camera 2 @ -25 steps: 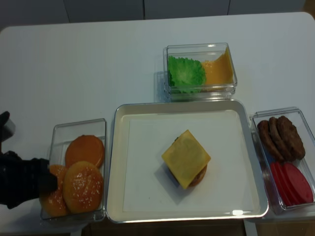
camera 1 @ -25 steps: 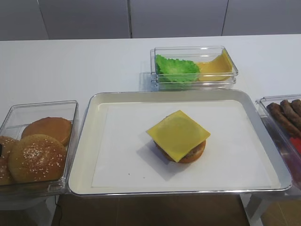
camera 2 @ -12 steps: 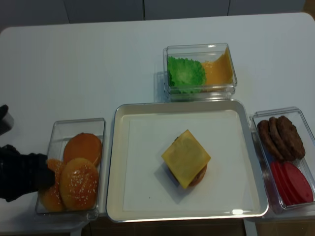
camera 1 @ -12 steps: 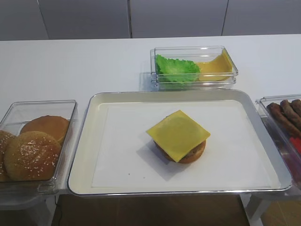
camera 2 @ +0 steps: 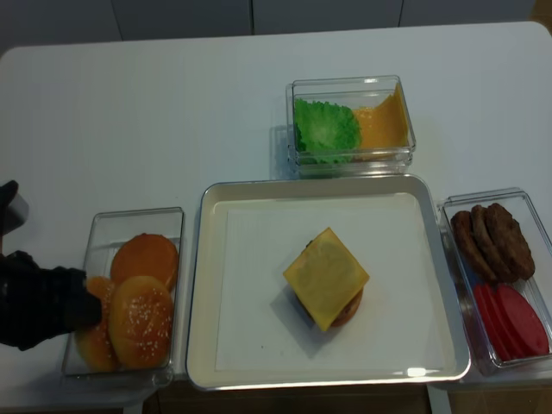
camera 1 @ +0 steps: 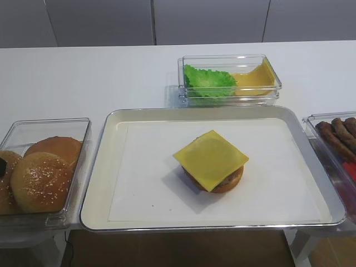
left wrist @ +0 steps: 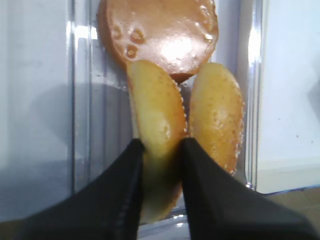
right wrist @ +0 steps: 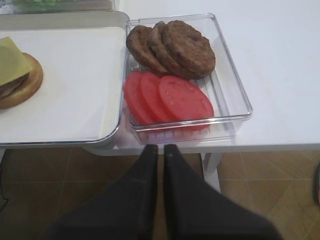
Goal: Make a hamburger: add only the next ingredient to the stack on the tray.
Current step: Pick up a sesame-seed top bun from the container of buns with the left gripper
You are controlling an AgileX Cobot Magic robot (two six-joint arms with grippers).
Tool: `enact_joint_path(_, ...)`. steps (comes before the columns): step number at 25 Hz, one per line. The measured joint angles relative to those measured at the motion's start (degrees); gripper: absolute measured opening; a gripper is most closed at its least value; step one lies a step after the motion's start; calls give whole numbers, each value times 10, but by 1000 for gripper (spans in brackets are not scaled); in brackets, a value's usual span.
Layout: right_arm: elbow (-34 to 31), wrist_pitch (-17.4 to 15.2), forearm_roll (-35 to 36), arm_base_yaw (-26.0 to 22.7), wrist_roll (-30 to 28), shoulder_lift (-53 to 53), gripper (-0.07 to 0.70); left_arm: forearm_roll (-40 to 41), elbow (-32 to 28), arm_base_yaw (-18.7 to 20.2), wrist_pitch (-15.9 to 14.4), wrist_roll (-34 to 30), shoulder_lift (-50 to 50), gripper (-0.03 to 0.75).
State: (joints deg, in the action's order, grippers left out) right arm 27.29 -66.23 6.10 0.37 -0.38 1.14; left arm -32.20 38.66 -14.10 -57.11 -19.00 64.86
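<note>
since a second ago your left pincer (left wrist: 159,150) has dragged the bun box (camera 2: 103,226) leftward; it pinches a bun (left wrist: 157,150) edge-on, the seeded bun top (camera 2: 141,320) just right of it; you risk lifting the wrong bun; only the wrist view shows this; right pincer (right wrist: 160,152) closed, empty.

A white table (camera 2: 172,112) fills most of the overhead view. Across the top of the front view run pale grey wall panels (camera 1: 100,22) split by vertical seams. Brown tiled floor (right wrist: 260,195) shows at the bottom of the right wrist view.
</note>
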Motion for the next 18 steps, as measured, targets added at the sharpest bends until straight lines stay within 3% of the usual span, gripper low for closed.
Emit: enact_joint_path(18,0,0,0,0,0,0,27,-6,11,0,-16,-21,0,142)
